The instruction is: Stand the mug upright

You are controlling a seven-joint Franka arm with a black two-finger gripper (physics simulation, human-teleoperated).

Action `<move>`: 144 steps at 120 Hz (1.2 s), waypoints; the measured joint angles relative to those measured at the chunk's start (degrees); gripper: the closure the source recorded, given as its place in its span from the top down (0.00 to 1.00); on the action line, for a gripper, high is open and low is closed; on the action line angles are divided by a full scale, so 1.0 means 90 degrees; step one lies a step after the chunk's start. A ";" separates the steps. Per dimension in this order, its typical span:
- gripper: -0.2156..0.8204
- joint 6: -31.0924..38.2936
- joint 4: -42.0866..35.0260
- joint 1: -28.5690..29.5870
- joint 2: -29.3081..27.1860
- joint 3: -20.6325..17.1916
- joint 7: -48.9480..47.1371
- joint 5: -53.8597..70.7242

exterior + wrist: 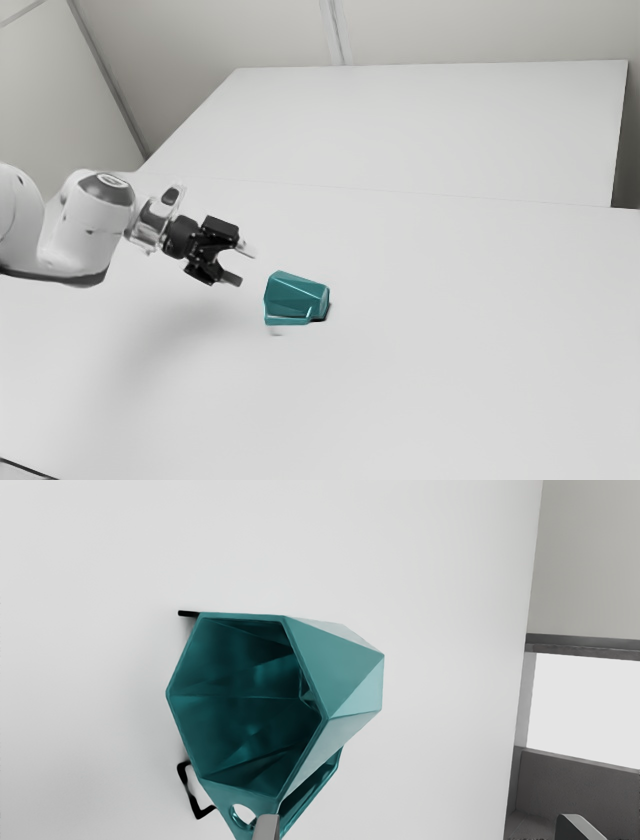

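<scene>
Mug (297,298) on its side; teal, faceted; mouth toward the tool (243,265).

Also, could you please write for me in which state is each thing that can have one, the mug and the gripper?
Teal mug: tipped on its side, not upright, mouth facing toward the gripper, inside looks empty.
Gripper: open, fingers apart, holding nothing.

The black two-finger gripper (241,265) is tilted downward, its grey fingertips (267,827) wide apart. The smooth white arm (88,225) bends behind the gripper.
</scene>
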 joint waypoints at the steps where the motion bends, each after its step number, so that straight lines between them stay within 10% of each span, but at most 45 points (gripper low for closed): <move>1: 0.79 0.0014 -0.0005 -0.0003 0.0018 -0.0001 0.0015 -0.0014; 122: 0.79 -0.0038 -0.0331 -0.0016 0.0605 -0.0398 0.0862 -0.1970; 144: 0.40 -0.0037 -0.0337 -0.0015 0.0628 -0.0414 0.0901 -0.2008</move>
